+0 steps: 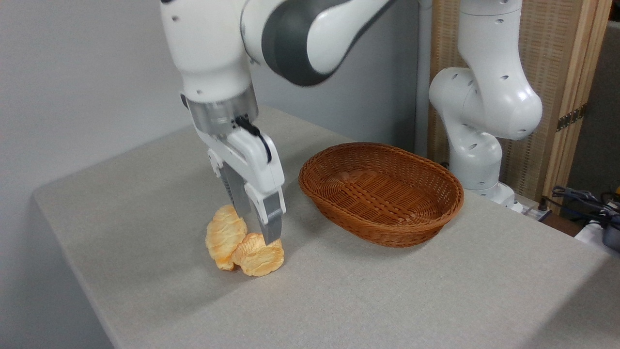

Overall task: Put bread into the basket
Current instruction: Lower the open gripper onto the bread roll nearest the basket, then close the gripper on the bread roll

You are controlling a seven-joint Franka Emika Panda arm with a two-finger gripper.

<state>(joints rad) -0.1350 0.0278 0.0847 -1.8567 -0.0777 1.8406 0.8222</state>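
End effector point(259, 231) open above the bread point(259, 257) on the table point(387, 291); next, grasp, lift and carry right to the basket point(381, 193).

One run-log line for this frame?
stage: approaching | tool: above bread, grip open | roll: touching bread | basket: empty, right of bread

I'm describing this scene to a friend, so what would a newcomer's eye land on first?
Probably the white gripper at left centre, jaws reaching down towards the round scalloped bread, which leans against a longer ridged roll. Next, the empty brown wicker basket to their right on the grey table.
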